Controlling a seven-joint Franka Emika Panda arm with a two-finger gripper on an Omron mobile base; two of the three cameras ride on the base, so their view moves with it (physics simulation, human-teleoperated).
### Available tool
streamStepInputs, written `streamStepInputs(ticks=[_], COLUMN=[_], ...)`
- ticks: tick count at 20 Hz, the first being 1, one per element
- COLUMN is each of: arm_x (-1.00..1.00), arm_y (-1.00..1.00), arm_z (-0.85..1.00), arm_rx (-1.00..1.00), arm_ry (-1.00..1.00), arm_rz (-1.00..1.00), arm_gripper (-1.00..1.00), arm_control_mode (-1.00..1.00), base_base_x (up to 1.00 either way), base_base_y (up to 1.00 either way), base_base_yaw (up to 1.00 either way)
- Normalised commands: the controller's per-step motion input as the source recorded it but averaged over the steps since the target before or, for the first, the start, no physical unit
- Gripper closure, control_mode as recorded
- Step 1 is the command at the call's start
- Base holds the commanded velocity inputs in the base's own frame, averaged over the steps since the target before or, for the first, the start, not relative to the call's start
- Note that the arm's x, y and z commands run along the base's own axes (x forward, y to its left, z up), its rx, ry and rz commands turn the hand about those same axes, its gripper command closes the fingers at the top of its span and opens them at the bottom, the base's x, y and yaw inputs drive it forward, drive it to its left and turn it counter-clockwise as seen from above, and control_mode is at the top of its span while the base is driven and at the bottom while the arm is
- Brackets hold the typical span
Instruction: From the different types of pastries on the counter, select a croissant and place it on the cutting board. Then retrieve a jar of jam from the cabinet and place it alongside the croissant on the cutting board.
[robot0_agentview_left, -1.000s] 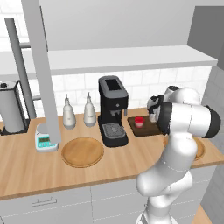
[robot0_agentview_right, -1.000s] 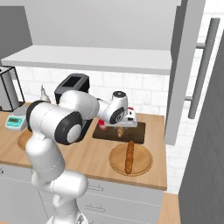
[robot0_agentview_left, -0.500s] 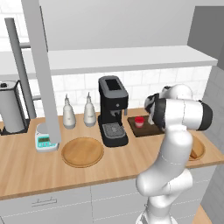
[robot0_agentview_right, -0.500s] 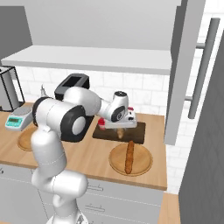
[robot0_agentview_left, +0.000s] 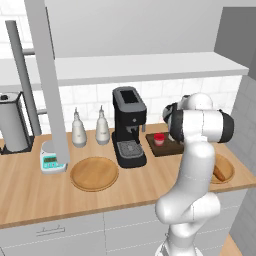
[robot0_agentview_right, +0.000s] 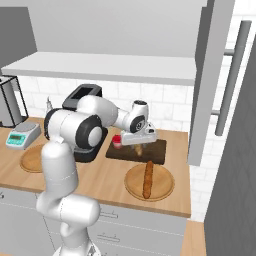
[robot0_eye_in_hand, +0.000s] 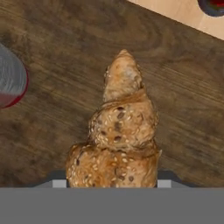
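Nearest on the worktop (robot0_agentview_left: 30, 195) lie two round plates. The left plate (robot0_agentview_left: 94, 173) is bare. The right plate (robot0_agentview_right: 162, 190) carries one baguette (robot0_agentview_right: 148, 178), lying lengthwise near to far. One small scale (robot0_agentview_left: 52, 161) sits just left of the bare plate.

Behind the right plate is the single board (robot0_agentview_right: 157, 150), dark and flat. On it are one croissant (robot0_eye_in_hand: 122, 131) and one jar (robot0_agentview_left: 159, 139). The jar stands at the board's left end, apart from the croissant. The end effector (robot0_agentview_right: 138, 143) reaches down over the board, and its two fingers sit against the croissant's sides, part-way apart and gripping it. The croissant is at the board's surface; whether it rests on the wood or hangs just above it I cannot tell.

Left of the board stands one black coffee machine (robot0_agentview_left: 129, 127). Further left are two pale bottles (robot0_agentview_left: 78, 129) side by side, then one paper roll (robot0_agentview_left: 14, 122) at the far left. One long white shelf (robot0_agentview_left: 125, 67) runs along the wall above, with a tall grey door panel (robot0_agentview_left: 47, 75) hanging in front of it.

Compared with a second ago, the hand is in much the same place over the board, and its fingers are as far apart as before. The arm's elbow has shifted a little. The jar, baguette and plates have not moved.
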Motion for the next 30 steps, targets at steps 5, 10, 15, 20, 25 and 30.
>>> streamStepInputs(ticks=[5,10,15,20,25,30], arm_x=[-0.17,-0.47,-0.71,-0.56,-1.0,-1.0], arm_y=[-0.15,0.03,0.93,0.54,-0.08,0.12], arm_z=[0.0,0.0,0.34,1.0,1.0,0.63], arm_rx=[0.0,0.0,-0.07,-0.18,-0.09,-0.03], arm_ry=[0.09,0.07,-0.09,-0.27,-0.18,-0.01], arm_rz=[0.13,0.16,0.2,0.15,0.09,0.09], arm_gripper=[-1.0,-1.0,-1.0,-1.0,-1.0,-1.0], arm_control_mode=[-1.0,-1.0,-1.0,-1.0,-1.0,-1.0], base_base_x=[0.0,0.0,0.0,0.0,0.0,0.0], base_base_y=[0.0,0.0,0.0,0.0,0.0,0.0], base_base_yaw=[0.0,0.0,0.0,0.0,0.0,0.0])
